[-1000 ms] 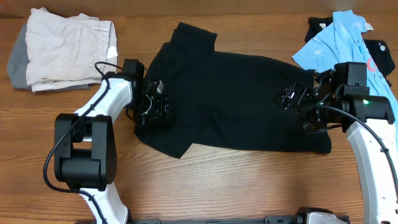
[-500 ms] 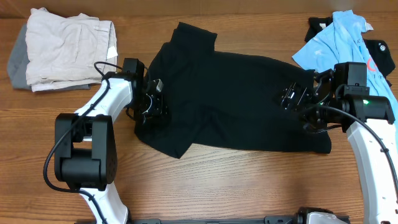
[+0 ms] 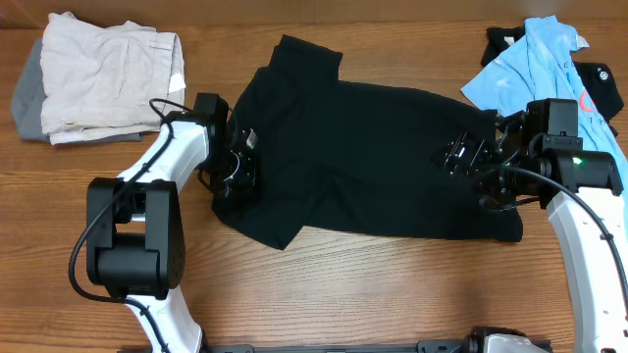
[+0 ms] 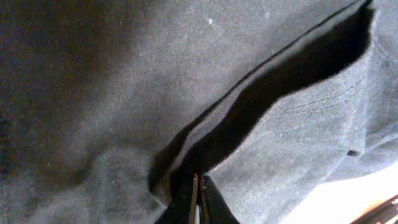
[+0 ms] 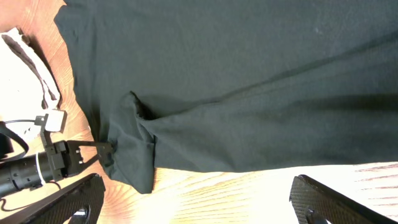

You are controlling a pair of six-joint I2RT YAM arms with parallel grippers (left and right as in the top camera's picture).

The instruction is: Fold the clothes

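The clothes in play are a large black shirt point(image 3: 363, 157) spread flat across the middle of the table; it fills the left wrist view point(image 4: 124, 93) and the upper part of the right wrist view point(image 5: 236, 74). My left gripper point(image 3: 243, 173) is at the shirt's left edge, shut on a fold of the black fabric point(image 4: 198, 202); it also shows in the right wrist view point(image 5: 93, 152), pinching that corner. My right gripper point(image 3: 461, 157) hovers over the shirt's right part, open, with its fingers point(image 5: 68, 199) wide apart and nothing between them. A light blue polo point(image 3: 530, 64) lies at the far right.
A pile of beige cloth point(image 3: 103, 83) on a grey piece point(image 3: 25, 98) lies at the back left. Dark garments point(image 3: 603, 88) sit under the polo at the back right. Bare wooden table point(image 3: 373, 284) runs along the front edge.
My left gripper has closed on the shirt's left edge. The right arm has not moved.
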